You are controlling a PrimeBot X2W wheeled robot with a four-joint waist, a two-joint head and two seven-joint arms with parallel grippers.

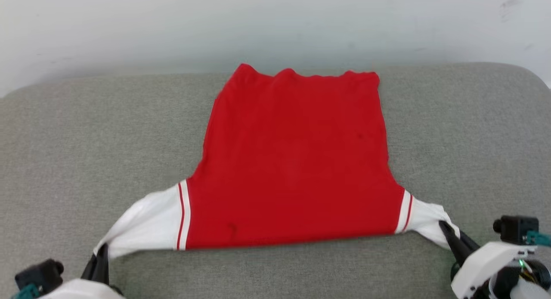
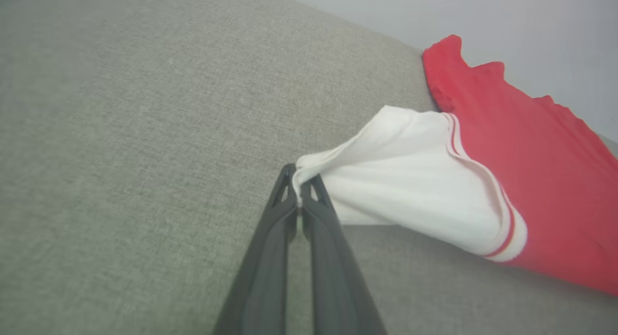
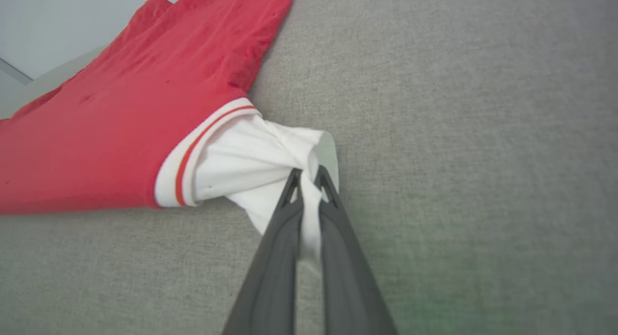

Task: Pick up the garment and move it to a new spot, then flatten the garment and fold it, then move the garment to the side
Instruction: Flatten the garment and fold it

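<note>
Head view: left claw, right claw pinch garment.

I can read no lettering, number, label or brand from here. The face of the garment turned up to my head camera is plain red. Both wrist views give me the same bare red and white cloth, with stripes at the trim but no characters.
</note>
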